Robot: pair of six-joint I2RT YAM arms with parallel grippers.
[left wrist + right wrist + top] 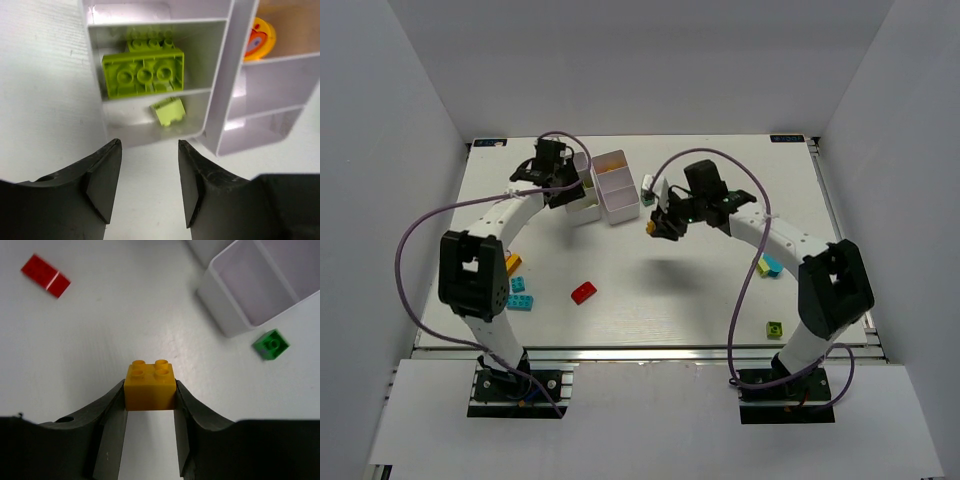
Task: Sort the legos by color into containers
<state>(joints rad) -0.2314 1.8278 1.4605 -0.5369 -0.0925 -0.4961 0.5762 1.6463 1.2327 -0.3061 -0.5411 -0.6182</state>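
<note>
- We found the right gripper (149, 392) clamped on a small orange-yellow plastic brick (150, 377).
- The left gripper (149, 167) stood parted, empty (lime plastic bricks (143, 73) lay in the white plastic tray (220, 95) ahead).

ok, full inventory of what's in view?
trays: 2, white, far centre
lime bricks: 3, in left tray
round piece: 1, orange-yellow, in right tray
orange bricks: 2; one in right gripper, one beside left arm
red brick: 1, table centre
cyan bricks: 3; two by left arm, one by right arm
yellowish brick: 1, beside right cyan
loose lime brick: 1, near right base
dark green brick: 1, beside right tray
left gripper: black, open, at left tray
right gripper: black, shut on orange brick
</note>
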